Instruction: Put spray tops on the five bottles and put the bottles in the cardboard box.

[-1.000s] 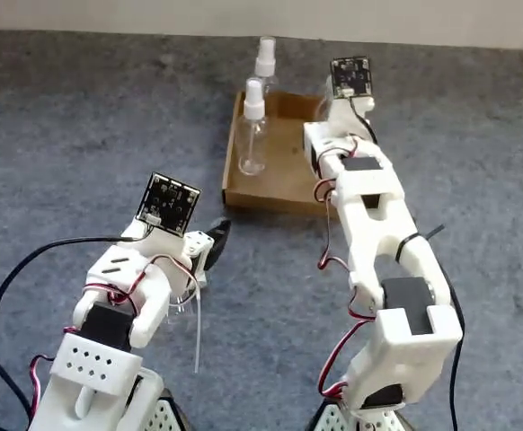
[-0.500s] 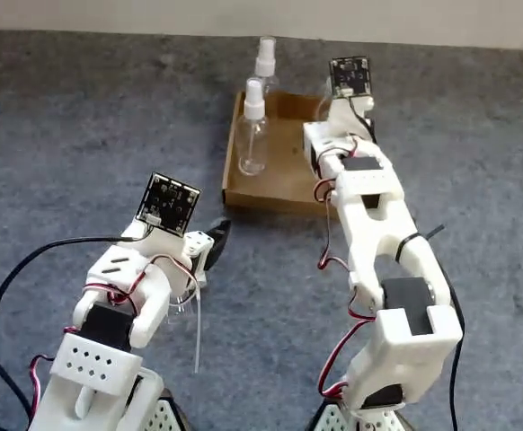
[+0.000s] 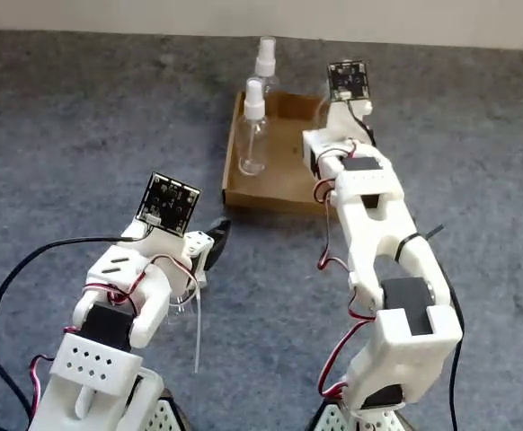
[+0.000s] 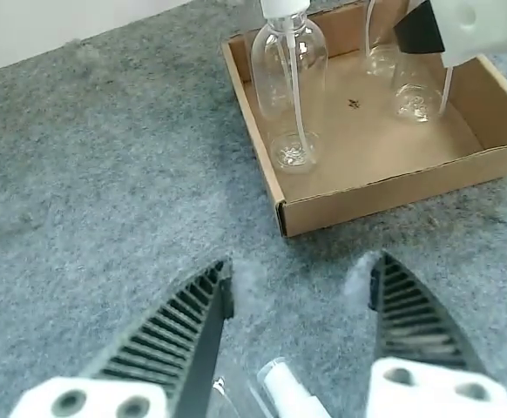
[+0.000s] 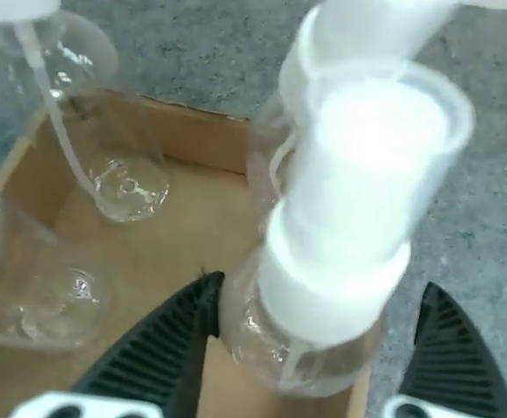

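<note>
While the left gripper (image 4: 300, 266) sits nearest with its jaws spread and holding nothing, a white spray top (image 4: 284, 390) lies on the grey carpet (image 4: 105, 192) right under it. No idea if it's actually on a bottle. Farther out is the cardboard box (image 4: 384, 196), with a capped bottle (image 4: 288, 78) standing along its left side. Over the box's far right, the right gripper (image 5: 323, 286) has its jaws released on either side of another capped bottle (image 5: 349, 200) standing inside.
</note>
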Controlling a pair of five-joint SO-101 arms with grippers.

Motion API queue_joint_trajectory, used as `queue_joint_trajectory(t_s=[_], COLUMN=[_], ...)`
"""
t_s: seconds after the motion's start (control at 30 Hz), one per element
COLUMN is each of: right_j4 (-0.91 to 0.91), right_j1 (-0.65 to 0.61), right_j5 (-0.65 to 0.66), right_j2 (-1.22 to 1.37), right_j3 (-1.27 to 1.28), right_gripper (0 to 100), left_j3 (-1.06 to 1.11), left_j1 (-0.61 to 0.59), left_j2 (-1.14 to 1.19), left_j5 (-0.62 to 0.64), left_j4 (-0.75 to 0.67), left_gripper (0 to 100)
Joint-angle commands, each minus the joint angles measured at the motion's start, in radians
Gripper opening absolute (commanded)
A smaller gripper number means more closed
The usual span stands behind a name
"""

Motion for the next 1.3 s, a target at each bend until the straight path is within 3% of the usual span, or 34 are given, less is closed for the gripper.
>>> queue_joint_trajectory(t_s=[0.0, 0.57, 1.07, 1.27], right_j4=[0.004, 0.012, 0.397, 0.591], right_j1=[0.008, 0.013, -0.047, -0.051], right_j5=[0.009, 0.009, 0.009, 0.011], right_j2=[-0.024, -0.157, -0.495, -0.625], right_j3=[-0.024, -0.016, -0.058, -0.050], right_gripper=[28.6, 28.6, 28.4, 28.3], left_j3=[-0.004, -0.004, -0.007, -0.163], left_j1=[-0.007, -0.007, -0.010, -0.186], left_j2=[-0.007, -0.005, -0.005, 0.012], left_j5=[-0.008, -0.008, -0.008, -0.005], left_j4=[-0.023, -0.023, -0.023, 0.038], left_gripper=[20, 20, 20, 20])
